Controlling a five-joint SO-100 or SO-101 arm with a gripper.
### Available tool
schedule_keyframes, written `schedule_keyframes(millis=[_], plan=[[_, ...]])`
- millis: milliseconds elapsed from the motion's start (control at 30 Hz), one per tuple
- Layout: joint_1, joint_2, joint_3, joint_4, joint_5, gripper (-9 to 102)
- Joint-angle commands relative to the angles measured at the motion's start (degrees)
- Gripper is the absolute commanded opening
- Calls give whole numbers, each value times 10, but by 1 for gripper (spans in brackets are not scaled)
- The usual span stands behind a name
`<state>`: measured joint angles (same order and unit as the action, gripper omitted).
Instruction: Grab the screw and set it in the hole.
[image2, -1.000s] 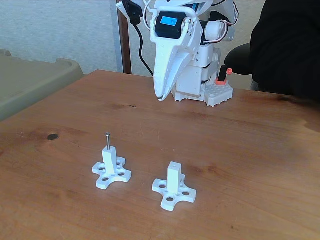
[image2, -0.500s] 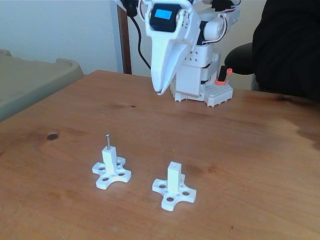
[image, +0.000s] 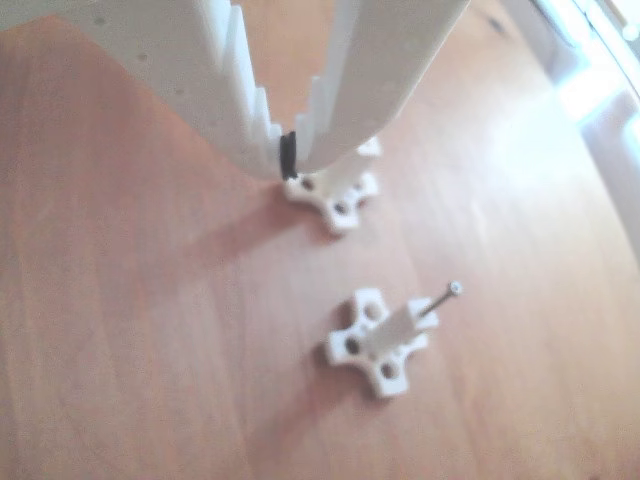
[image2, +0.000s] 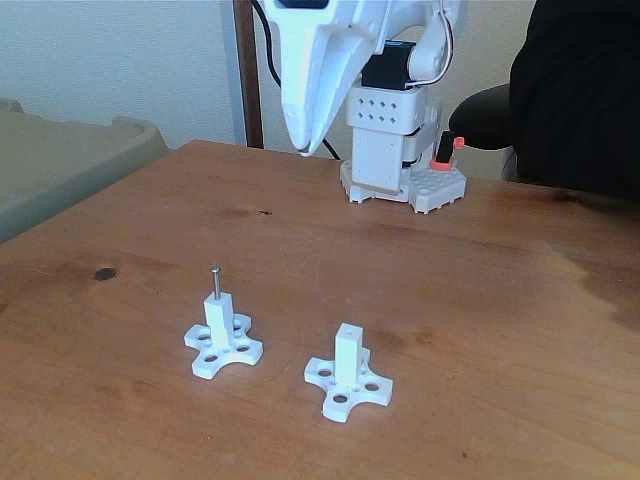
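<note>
- Screw (image2: 214, 281) stands upright in the top of the left post (image2: 220, 318) in the fixed view, head up.
- Right post (image2: 347, 355) carries a bare hole (image2: 347, 328) in its end face.
- Gripper (image2: 301, 150) hangs high above the table (image2: 480, 290), near the arm's base (image2: 400, 180), fingers together, holding nothing.

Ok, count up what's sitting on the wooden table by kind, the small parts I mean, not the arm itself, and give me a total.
White cross-base posts: 2, the left post and the right post in the fixed view.
Screws: 1, the screw standing upright in the top of the left post.
Dark round spot on the wood: a mark, not a part.
Total: 3
</note>
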<state>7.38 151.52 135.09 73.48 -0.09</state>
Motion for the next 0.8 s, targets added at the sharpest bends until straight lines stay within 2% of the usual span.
schedule_keyframes(millis=[0,767], plan=[[-2,-61,-98,0,5,-4],[-12,-279,-265,23,10,0]])
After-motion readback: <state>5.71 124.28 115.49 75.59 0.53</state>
